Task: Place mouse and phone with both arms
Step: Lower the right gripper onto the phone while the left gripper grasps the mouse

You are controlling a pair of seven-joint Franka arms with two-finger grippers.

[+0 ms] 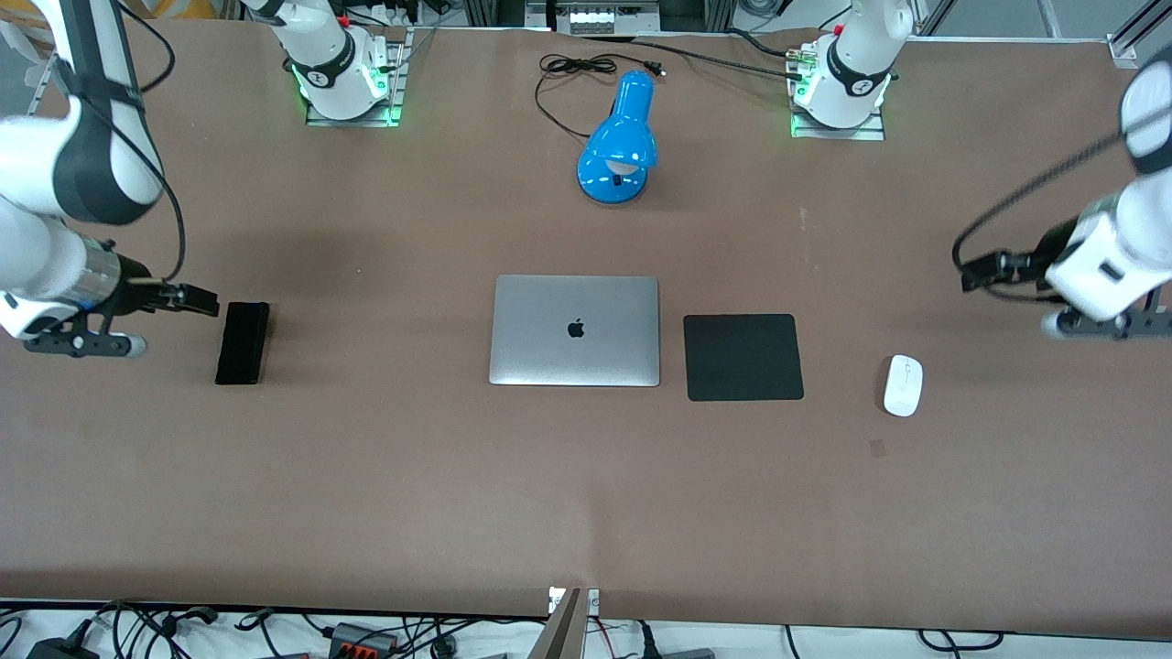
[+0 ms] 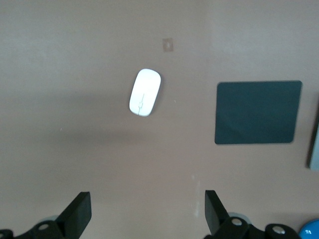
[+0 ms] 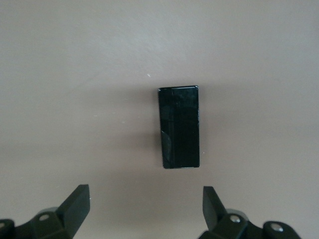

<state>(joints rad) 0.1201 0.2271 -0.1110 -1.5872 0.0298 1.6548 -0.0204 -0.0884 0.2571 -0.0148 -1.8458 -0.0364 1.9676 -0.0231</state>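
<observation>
The left gripper has its jaws spread wide and holds nothing; it hangs over bare table at the left arm's end, with the mouse lying on the table below and ahead of its fingers, untouched. The right gripper is likewise spread wide and empty, over bare table at the right arm's end, with the phone flat on the table ahead of its fingers, not touched.

In the front view, the mouse sits alone on the brown table, beside the square black pad on the side toward the left arm's end, apart from it. The pad lies just beside a closed silver laptop at the middle of the table. The phone lies well apart from the laptop, toward the right arm's end. A blue desk lamp lies farther from the front camera than the laptop, its black cord looped beside it.

No containers are on the table.
</observation>
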